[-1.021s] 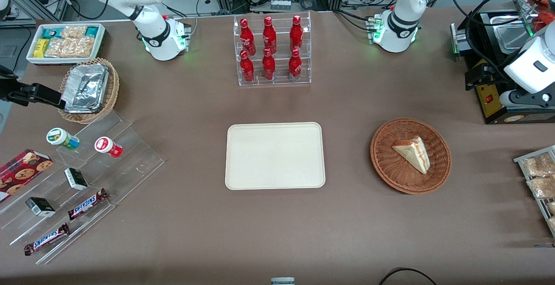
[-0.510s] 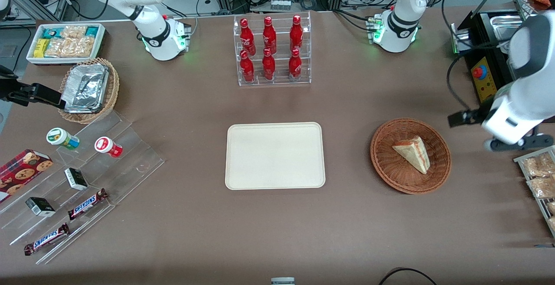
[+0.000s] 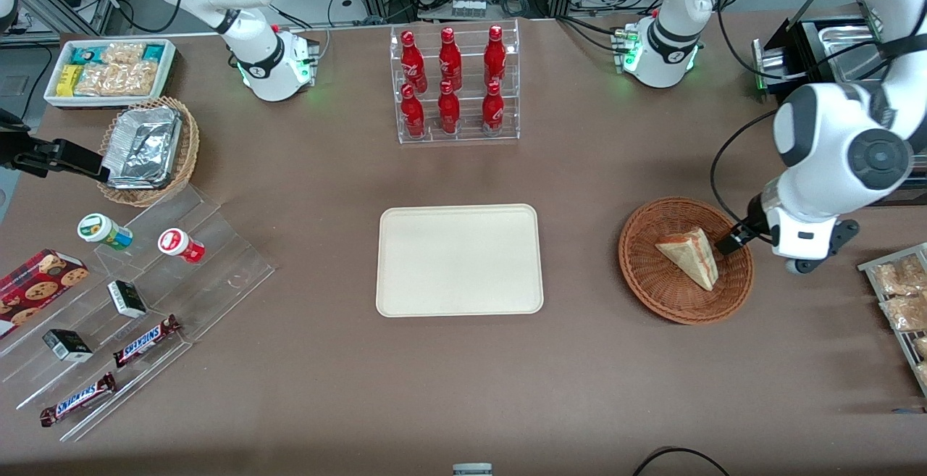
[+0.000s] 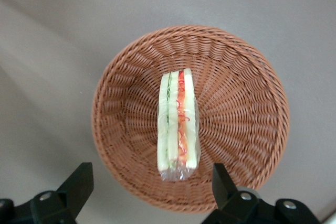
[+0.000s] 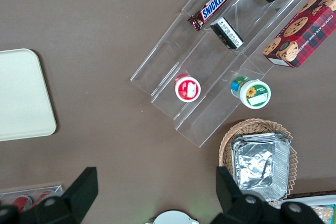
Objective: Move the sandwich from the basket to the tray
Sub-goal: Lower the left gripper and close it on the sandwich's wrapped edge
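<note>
**Jaws wide open over the basket, sandwich lined up between them**

The jaws of the gripper point(image 4: 149, 190) are spread wide and hold nothing. In the wrist view one finger point(image 4: 79, 182) shows on each side, with the other finger point(image 4: 223, 182) well apart from it. The gap looks much wider than the sandwich is thick.

The sandwich point(image 4: 178, 124) lies in the basket point(image 4: 252, 103), standing on one side so its green and red stripes face up at the camera. Its long side points straight toward the gap between the two fingers. So the fingers sit on either side of the bread faces, which looks like a good way to squeeze it.

From the front view, the gripper point(image 3: 728, 244) hangs over the rim of the basket point(image 3: 644, 273) at the working arm's end, close to the thick edge of the sandwich point(image 3: 688, 255). How high it hangs I cannot tell. It is not yet right over the middle of the sandwich.

I think the next move is to slide a bit more over the sandwich, then go down and close. The tray point(image 3: 459, 259) is bare and waits well apart, toward the middle of the table.
</note>
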Tool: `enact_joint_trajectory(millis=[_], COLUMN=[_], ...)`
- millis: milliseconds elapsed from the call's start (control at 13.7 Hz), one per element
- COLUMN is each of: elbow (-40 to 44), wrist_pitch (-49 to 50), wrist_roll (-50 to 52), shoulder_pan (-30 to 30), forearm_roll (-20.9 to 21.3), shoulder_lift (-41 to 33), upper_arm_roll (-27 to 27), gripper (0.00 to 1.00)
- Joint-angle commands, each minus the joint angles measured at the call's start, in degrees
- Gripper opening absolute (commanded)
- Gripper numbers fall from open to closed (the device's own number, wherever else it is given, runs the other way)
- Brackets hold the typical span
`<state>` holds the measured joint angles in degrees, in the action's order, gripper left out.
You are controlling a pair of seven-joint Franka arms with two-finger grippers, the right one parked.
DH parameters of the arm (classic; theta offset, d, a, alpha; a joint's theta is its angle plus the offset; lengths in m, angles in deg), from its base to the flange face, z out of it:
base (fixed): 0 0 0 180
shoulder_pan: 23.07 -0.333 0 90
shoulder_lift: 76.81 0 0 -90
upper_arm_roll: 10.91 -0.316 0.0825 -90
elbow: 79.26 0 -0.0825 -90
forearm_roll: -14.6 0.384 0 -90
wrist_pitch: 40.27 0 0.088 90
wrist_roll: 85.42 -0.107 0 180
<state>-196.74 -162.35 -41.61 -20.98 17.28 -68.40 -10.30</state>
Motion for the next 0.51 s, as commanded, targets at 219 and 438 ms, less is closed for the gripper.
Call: enact_joint_trajectory(millis=[219,438], elbow=[-9.96,-10.57], wrist_pitch=[-14.94,-15.55], wrist_roll=[6.64,6.73], shoulder_pan=[0.29,0.46], forearm_roll=[-2.51,-2.51], shoulder_lift=[-1.2,-0.68], upper_arm_roll=[0.1,0.18], gripper=[1.0,1.0])
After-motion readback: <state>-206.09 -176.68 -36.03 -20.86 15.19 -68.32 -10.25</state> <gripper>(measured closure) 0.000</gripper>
